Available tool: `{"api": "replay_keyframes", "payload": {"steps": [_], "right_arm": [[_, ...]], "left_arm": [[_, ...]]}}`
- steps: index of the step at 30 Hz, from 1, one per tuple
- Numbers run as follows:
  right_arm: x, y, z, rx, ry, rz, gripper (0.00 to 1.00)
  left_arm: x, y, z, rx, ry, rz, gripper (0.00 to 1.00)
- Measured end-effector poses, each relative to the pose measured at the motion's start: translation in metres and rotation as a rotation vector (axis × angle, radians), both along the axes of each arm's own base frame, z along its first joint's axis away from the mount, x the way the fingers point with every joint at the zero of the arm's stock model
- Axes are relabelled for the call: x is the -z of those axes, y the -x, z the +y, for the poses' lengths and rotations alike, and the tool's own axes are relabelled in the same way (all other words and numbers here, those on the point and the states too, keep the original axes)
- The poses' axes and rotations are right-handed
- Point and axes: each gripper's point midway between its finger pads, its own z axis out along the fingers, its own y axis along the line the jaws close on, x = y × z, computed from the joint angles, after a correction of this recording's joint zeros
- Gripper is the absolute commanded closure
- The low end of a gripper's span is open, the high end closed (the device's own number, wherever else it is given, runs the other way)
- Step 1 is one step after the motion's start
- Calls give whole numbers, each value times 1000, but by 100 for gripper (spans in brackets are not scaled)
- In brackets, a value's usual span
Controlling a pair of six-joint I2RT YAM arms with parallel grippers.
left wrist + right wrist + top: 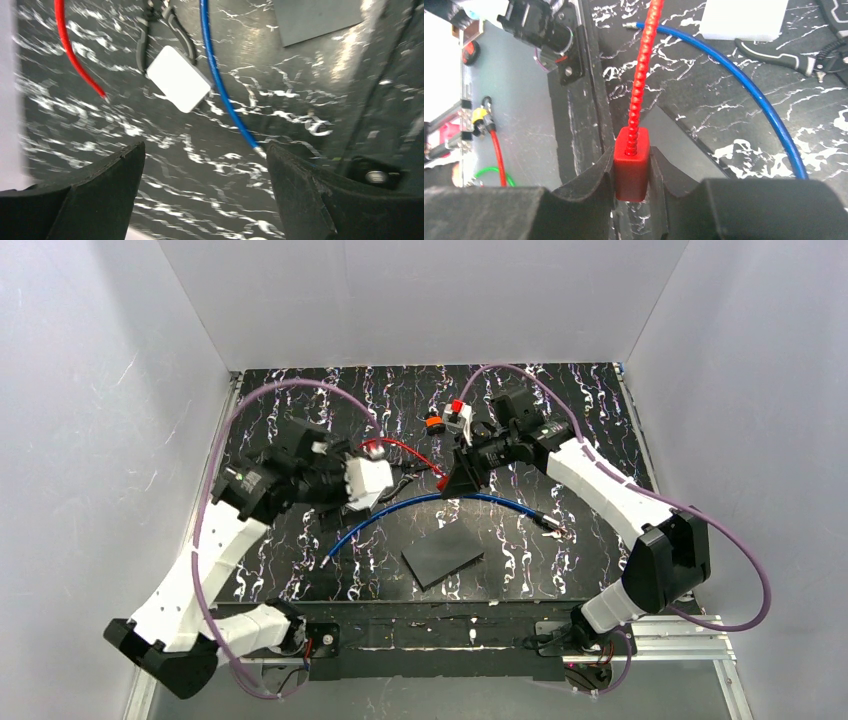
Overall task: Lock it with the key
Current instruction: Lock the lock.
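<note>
Only right wrist shows jaws pinching red block point(631, 170)

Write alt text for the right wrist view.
The right gripper is shut on a small red block, from which a red beaded cable runs up the frame. Beside it, the blue cable lock arcs across the dark marbled table, with a white block and black-handled pliers beyond.

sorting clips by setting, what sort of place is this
Likely a lab robot cell: white walls box in a black table, with left arm and right arm bolted at its near edge.
</note>
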Motion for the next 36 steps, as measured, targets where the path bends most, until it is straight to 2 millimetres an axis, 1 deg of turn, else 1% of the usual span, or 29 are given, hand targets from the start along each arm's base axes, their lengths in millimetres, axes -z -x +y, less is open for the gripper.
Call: {"api": "replay_keyframes", "payload": {"steps": [2,4,7,9,11,14,19,23,28,31,36], "right_arm": [[1,1,-5,-17,14,-21,99],[1,4,-9,-46,27,-42,99],[0,10,-15,-87,40,-68,99],[0,15,-19,-106,46,-80,99],[-3,21,-23,-123,47,-91,99],[-9,29,-26,-146,34,-105,99],[-13,40,-30,-185,19,-98,99],[-13,46,-30,-207,14,-85,99],[-13,49,-30,-216,10,-76,99],[-14,51,-29,-221,6,-74,99],[-17,53,-28,-227,-6,-69,99]], "left_arm": [[0,3,11,-88,83,126,10],[-7,0,17,-160,173,220,12],[-19,-9,21,-212,283,334,15],[-23,-15,21,-220,340,413,19],[-20,-20,22,-217,369,475,23],[-12,-19,17,-179,393,548,32],[-7,-18,10,-132,433,538,38],[-5,-29,8,-112,442,473,45],[1,-40,8,-89,434,421,49],[9,-43,8,-84,419,408,50],[22,-41,6,-50,376,395,47]]}}
